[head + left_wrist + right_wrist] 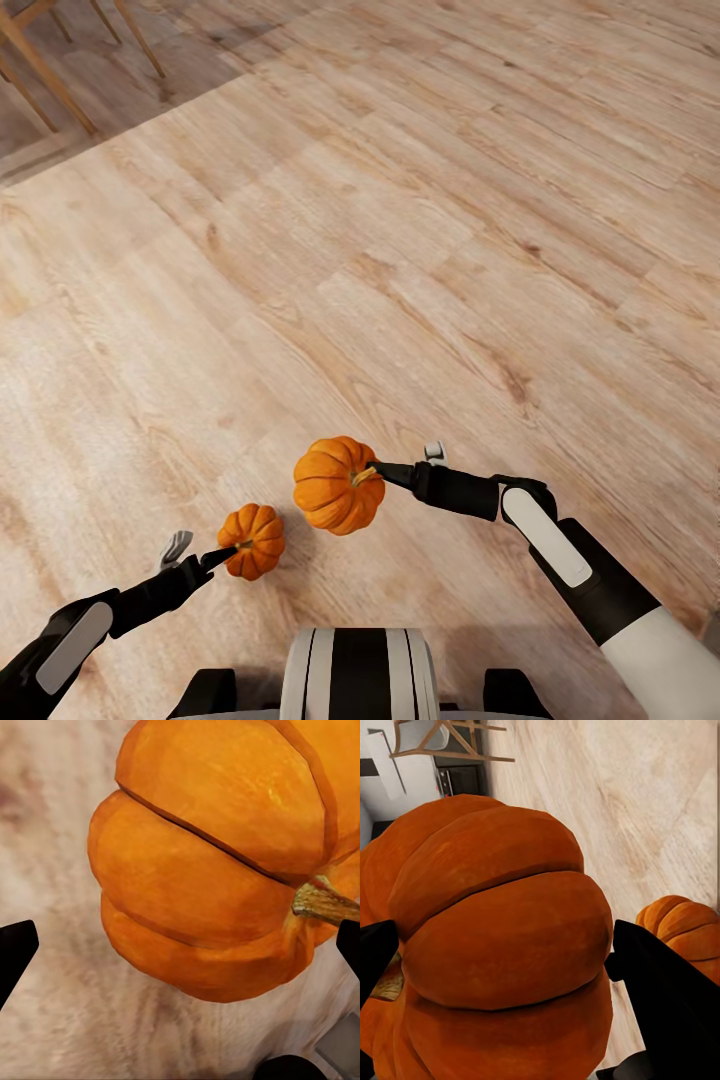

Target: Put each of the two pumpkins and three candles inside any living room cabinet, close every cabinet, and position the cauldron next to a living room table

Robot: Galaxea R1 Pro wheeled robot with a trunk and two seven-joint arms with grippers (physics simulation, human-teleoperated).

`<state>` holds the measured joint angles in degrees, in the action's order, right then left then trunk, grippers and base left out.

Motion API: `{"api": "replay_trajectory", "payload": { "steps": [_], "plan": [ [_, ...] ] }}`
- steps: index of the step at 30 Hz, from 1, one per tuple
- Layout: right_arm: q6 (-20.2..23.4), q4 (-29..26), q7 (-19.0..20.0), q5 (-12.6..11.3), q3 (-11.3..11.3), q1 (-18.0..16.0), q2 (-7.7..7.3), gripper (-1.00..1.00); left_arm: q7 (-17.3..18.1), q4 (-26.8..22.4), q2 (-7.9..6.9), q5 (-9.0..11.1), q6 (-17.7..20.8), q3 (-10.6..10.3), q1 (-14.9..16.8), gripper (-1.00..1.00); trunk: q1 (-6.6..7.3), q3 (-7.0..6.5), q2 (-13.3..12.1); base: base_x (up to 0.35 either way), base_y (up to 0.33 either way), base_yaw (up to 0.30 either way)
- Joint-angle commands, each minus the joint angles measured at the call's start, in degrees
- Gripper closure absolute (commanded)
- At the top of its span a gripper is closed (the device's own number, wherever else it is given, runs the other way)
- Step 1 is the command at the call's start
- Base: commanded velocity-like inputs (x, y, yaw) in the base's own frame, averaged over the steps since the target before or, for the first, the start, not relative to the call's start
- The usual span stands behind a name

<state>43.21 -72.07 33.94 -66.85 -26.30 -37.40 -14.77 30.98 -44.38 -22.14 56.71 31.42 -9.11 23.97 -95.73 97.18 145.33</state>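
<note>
Here, chair legs (50, 70) far off, only the right pincer gripping a pumpkin

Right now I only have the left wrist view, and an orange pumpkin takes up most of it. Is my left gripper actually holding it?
Observer: No. In the head view the left gripper is open over the smaller pumpkin, which rests on the wooden floor.
Operator: And the right arm?
Observer: The right gripper is shut on the larger pumpkin, gripping at its stem side.
Operator: Are the two pumpkins touching?
Observer: No, the head view shows floor between them.
Operator: Anything ahead of me?
Observer: Wooden chair legs at the far left corner, on darker flooring.
</note>
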Motion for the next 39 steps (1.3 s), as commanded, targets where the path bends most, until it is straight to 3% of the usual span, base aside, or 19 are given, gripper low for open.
{"api": "replay_trajectory", "payload": {
  "steps": [1, 18, 24, 39],
  "plan": [
    [0.21, 0.0, -0.02, -0.3, -0.07, -0.04, -0.04, 1.0, -0.04, 0.0, -0.05, 0.5, 0.31, -0.15, 0.02, -1.0, 0.01, 0.03, 0.01, 0.0, -0.026, 0.0],
    [0.21, 0.07, -0.02, -0.3, -0.07, -0.04, -0.04, 1.0, 0.04, 0.0, -0.03, 0.5, 0.31, -0.13, 0.02, -1.0, -0.07, 0.69, 0.05, 0.0, -0.003, 0.0],
    [0.21, 0.0, -0.02, -0.3, -0.07, -0.04, -0.06, 1.0, 0.04, 0.0, -0.04, 0.5, 0.31, -0.12, 0.02, -1.0, -0.22, 2.02, 0.13, 0.0, 0.0, 0.0],
    [0.21, -0.09, -0.02, -0.3, -0.07, -0.04, -0.06, 1.0, 0.11, -0.34, -0.09, 0.5, 0.31, 0.01, 0.02, -1.0, -0.22, 2.02, 0.13, 0.018, -0.016, 0.0]
  ]
}}
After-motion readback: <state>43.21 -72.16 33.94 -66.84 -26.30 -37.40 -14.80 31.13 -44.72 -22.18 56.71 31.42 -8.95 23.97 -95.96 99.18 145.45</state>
